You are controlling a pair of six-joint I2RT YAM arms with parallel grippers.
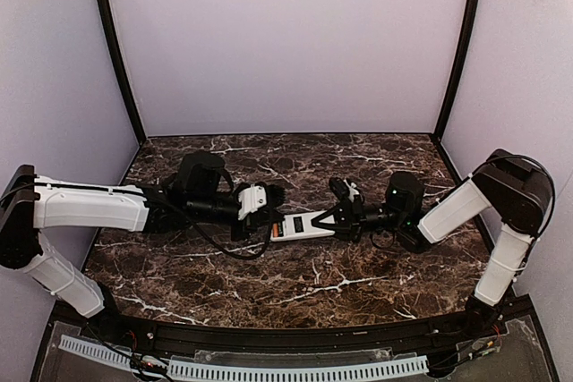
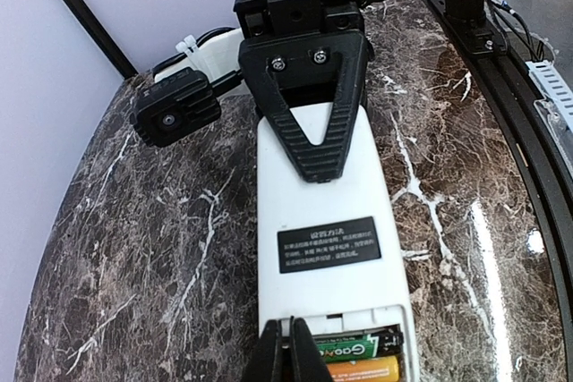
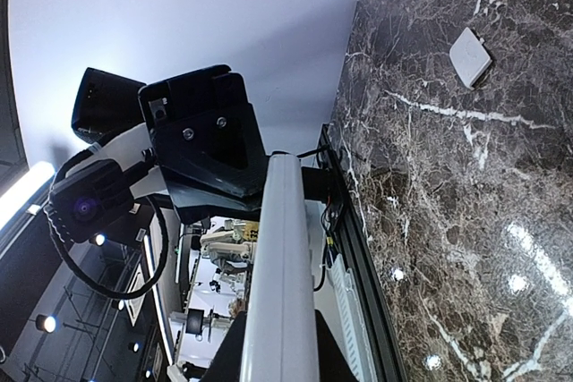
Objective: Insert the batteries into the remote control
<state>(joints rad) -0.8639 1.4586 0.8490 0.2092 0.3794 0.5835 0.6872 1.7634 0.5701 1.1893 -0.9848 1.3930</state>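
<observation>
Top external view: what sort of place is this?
Probably a robot test cell: plain pale walls enclose a marble-patterned table, with the left arm and right arm bolted at its near edge.

MIDDLE: white left arm (image 1: 89, 207) and right arm (image 1: 452, 210) span dark marble surface (image 1: 295, 297), left gripper (image 1: 271, 228) and right gripper (image 1: 338, 218) meeting on flat white remote control (image 1: 303, 225) | FAR: open strip up to pale back wall (image 1: 286, 42) | NEAR: open strip before black rail (image 1: 295, 339)
</observation>
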